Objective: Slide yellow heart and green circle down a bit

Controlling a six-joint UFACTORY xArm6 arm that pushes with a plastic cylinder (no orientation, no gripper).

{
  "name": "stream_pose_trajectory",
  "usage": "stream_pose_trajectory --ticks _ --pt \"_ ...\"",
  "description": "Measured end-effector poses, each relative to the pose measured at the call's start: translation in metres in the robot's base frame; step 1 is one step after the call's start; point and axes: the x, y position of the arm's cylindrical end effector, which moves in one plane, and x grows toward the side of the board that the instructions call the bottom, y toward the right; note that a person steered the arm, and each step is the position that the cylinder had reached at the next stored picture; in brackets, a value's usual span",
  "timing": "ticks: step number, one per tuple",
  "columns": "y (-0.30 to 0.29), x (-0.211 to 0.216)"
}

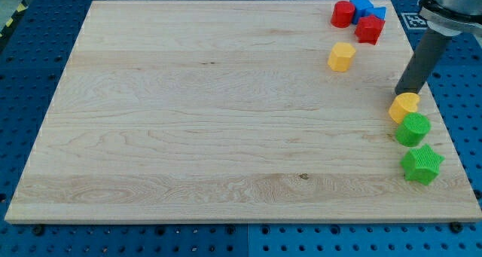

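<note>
Yellow heart (404, 106) and green circle (413, 129): touching, stacked along the board's (188, 121) right edge, circle just below the heart toward the view's bottom. Green star (422, 164) just beneath the circle, possibly in the way of a downward slide. Up near the top right corner, well apart: red cylinder (343, 14), red block (370, 29), blue blocks (367, 7), yellow hexagon (342, 56). My tip (400, 93) right at the heart's upper edge, pair lying straight below it. No gripper, nothing held; bare rod only.
</note>
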Motion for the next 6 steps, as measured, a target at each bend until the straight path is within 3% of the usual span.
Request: stream_pose_trajectory --ticks 4,6 --pt "0.0 0.021" --pt "-0.029 -0.012"
